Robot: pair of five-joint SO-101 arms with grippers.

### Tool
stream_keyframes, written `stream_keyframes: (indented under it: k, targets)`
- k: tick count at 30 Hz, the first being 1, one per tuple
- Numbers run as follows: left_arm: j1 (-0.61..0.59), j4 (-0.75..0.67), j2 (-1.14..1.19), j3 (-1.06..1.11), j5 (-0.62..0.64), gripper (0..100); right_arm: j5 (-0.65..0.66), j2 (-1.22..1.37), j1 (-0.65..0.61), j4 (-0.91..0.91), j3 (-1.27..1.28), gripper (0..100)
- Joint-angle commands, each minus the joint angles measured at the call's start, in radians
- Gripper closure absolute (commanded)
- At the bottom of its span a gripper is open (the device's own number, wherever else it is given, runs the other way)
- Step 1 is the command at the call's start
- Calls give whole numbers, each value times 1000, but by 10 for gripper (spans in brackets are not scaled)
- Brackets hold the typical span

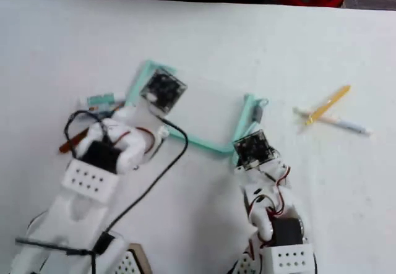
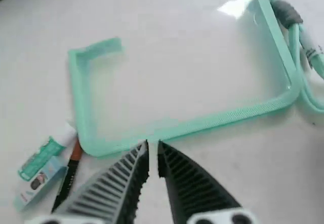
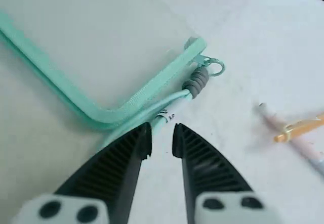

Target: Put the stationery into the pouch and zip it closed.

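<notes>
high view: both end effector tips sit hidden under the arms' wrist camera blocks (image 1: pixel 163 90), so the fingers can't be read from here. the clear pouch (image 1: pixel 204 140) with mint trim lies flat mid desk (image 1: pixel 278 45). its clear face is hard to separate from the desk, and i can't tell whether the zip is open. in the left wrist view the trim on the pouch's far side fades out. lower parts of both arms are cut off at the frame edge.

around the pouch: a teal tube (image 2: pixel 45 155), a small box (image 2: pixel 36 186) and an orange pencil (image 2: pixel 70 176) sit just off its left corner. a teal cord strap with a grey knot lies along the zip side, touching the trim, with the zip pull (image 3: pixel 214 65) beside the knot. a yellow pen (image 1: pixel 328 104) crosses a pale pen (image 1: pixel 339 123) well apart to the right.

left end effector (image 2: pixel 152 150): fingers a sliver apart, holding nothing, tips just beside the pouch's near trim. right end effector (image 3: pixel 162 135): fingers slightly apart, nothing clamped. the teal strap's cord runs in under the gap, contact unclear.
</notes>
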Motion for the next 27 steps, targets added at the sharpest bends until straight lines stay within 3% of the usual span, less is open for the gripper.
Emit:
stream_keyframes:
  k: [1, 6, 14, 18, 27]
  targets:
    - [77, 12, 42, -40, 20, 820, 118, -8, 67, -42, -6, 918]
    - [145, 2, 42, -5, 58, 820, 89, 1, 113, -41, -114, 917]
    - [151, -189, 42, 135, 57, 819, 71, 94, 108, 22, -304, 902]
    - [166, -207, 42, 150, 58, 819, 37, 372, 108, 22, -433, 835]
    - [157, -244, 50, 158, 63, 819, -295, 1148, 19, 183, -931, 826]
